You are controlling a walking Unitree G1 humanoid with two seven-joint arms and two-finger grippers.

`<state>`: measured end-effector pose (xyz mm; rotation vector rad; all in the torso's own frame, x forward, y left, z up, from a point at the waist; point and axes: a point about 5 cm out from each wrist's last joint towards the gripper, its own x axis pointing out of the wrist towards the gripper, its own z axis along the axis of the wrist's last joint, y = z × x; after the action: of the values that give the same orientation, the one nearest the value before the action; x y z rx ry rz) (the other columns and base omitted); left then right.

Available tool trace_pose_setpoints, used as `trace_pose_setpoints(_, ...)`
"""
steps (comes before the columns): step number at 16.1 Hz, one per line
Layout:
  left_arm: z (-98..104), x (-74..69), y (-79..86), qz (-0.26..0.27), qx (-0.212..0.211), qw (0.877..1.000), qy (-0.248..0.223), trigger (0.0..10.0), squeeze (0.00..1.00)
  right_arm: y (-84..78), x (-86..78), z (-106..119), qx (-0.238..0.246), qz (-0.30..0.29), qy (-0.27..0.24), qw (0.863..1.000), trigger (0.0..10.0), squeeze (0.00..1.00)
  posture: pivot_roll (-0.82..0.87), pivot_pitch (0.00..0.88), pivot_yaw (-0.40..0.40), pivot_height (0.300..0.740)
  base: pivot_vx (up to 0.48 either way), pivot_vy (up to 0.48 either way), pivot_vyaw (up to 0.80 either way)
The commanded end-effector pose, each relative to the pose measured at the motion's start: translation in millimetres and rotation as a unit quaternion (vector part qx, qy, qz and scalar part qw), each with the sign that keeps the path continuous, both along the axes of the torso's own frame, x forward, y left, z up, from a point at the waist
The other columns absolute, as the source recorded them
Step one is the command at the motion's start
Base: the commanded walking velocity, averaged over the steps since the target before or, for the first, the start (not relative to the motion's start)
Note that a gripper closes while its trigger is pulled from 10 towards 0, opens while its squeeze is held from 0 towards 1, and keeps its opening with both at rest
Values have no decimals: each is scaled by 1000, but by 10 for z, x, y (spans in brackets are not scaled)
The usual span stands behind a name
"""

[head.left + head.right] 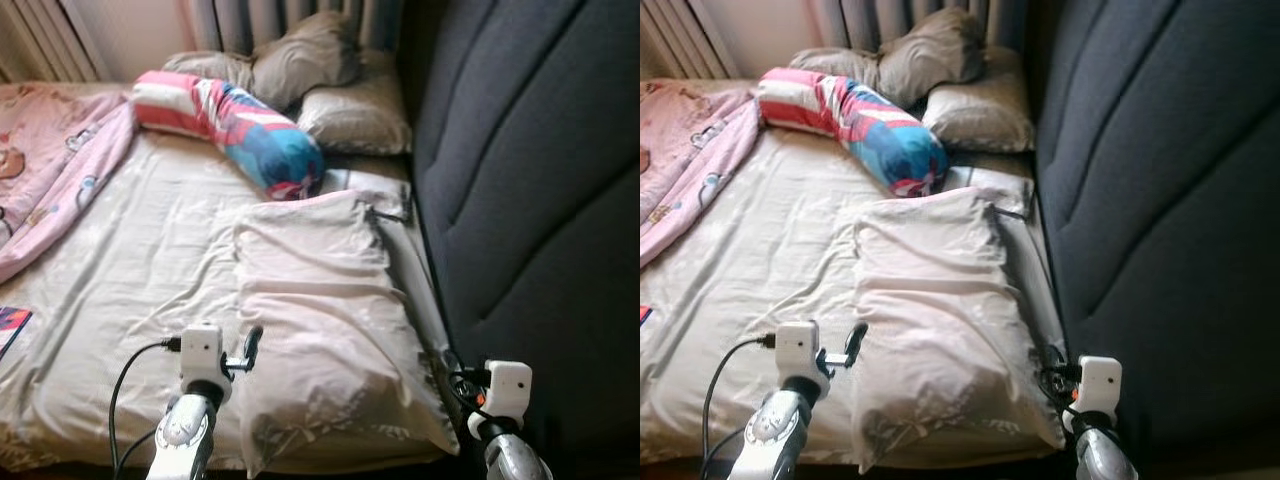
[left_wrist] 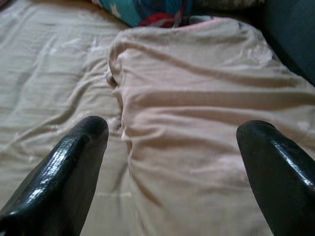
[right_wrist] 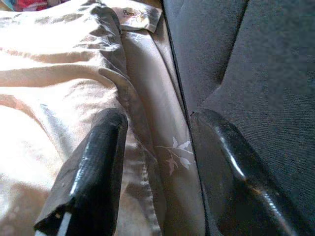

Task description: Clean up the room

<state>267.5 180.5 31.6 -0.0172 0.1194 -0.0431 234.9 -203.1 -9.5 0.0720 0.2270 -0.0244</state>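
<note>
Nearest, left gripper [image 2: 172, 147] hovers spread wide over the pale pillow's [image 1: 320, 320] near left edge, right gripper [image 3: 162, 162] also parted at its right edge against the dark headboard [image 1: 540, 180]. Pillow lies flat on the sheet [image 1: 130, 280], looks soft, light, floppy, so pinch a corner or bunched edge fabric. Beyond it: striped bolster [image 1: 230, 125], grey pillows [image 1: 330, 85].

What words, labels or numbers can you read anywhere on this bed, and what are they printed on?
None can be read for certain.
Small white tag at the far end of the big cream pillow: it carries a printed mark, too blurred to read.
Pink blanket: cartoon pictures, no readable letters.
Striped bolster: colours and star shapes, no text.
Wrist camera housings on both arms: no markings that can be made out.
</note>
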Motion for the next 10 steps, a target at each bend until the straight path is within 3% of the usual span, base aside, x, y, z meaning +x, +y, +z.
trace_pose_setpoints(1,-35,-44,49,10,2,1000,5,10000,0,-18,-10,16,0,2,-4,1000,10000,0,-15,112,-20,740,0,0,0)
trace_pose_setpoints(6,-19,-41,67,18,1,1000,0,10000,0,-3,-3,5,-1,9,1,1000,10000,0,-4,115,-23,740,0,0,0)
trace_pose_setpoints(10,4,-9,71,11,10,1000,-4,10000,0,20,-16,-15,4,7,5,1000,10000,0,-10,115,-9,740,0,409,0)
